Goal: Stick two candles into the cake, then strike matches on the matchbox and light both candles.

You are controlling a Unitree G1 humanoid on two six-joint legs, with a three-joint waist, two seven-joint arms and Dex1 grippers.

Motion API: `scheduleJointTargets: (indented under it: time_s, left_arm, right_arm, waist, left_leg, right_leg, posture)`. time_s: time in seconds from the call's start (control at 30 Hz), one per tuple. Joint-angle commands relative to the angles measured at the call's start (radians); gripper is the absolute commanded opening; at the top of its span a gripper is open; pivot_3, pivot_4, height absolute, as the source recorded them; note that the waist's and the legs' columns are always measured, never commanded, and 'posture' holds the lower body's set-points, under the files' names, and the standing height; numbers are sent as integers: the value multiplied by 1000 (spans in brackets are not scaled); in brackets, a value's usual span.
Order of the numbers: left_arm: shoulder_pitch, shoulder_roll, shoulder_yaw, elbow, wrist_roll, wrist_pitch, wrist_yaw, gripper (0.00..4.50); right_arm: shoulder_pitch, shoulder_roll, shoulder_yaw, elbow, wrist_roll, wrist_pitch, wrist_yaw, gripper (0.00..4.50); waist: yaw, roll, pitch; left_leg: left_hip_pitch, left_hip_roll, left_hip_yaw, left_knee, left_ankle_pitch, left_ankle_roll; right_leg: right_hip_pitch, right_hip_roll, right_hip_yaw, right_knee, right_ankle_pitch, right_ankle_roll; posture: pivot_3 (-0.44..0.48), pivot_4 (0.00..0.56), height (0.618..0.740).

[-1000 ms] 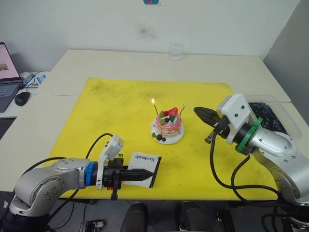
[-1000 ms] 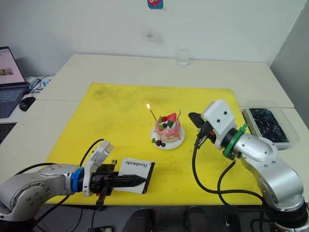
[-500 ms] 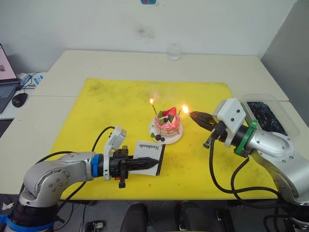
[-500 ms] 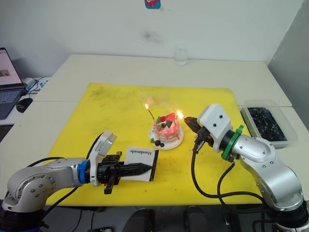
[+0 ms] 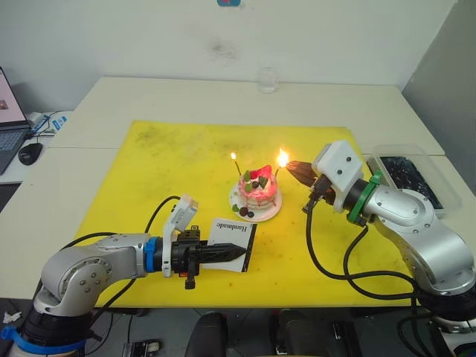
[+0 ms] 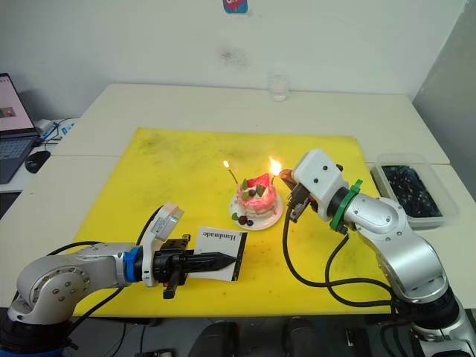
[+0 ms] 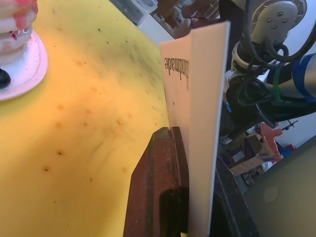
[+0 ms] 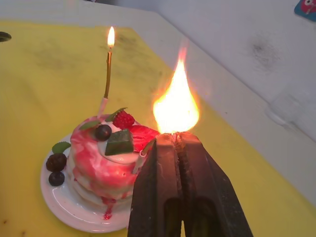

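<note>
In the left eye view, the cake [image 5: 257, 195] is seen on its white plate near the middle of the yellow mat [image 5: 171, 171] that covers the table [image 5: 149, 93]. One candle [image 5: 238, 165] stands lit in the cake on the side toward the table's left edge. The right gripper [image 5: 291, 167] is held just beside the cake's right side, with a large flame [image 5: 282, 158] at its tip. Toward the near edge of the mat, the matchbox [image 5: 231, 234] is gripped by the left gripper [image 5: 236, 251]. In the right eye view, a clear tray [image 6: 413, 190] of dark contents is seen near the table's right edge. In the left wrist view, the jaws are shown clamped on the edge of the matchbox, which is held upright above the mat, its black lettering visible. In the right wrist view, the jaws are seen pressed closed, the flame rising directly from between their tips; whatever is pinched there cannot be made out.
</note>
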Motion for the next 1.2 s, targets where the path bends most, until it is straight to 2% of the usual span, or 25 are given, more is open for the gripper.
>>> scheduleJointTargets:
  time_s: [0.03, 1.2]
  left_arm:
    - [-7, -1, -2, -11, 0, -13, -7, 0]
    - [-16, -4, -15, -3, 13, -19, -19, 0]
  right_arm:
    - [-12, 2, -1, -6, -32, -43, 2, 53]
    - [8, 2, -19, 0, -54, -76, 30, 53]
  waist:
    - [0, 0, 0]
    - [0, 0, 0]
  left_leg:
    - [0, 0, 0, 0, 0, 0]
    - [0, 0, 0, 0, 0, 0]
  right_leg:
    - [0, 0, 0, 0, 0, 0]
    - [0, 0, 0, 0, 0, 0]
  posture:
    - [0, 150, 740]
    - [0, 150, 740]
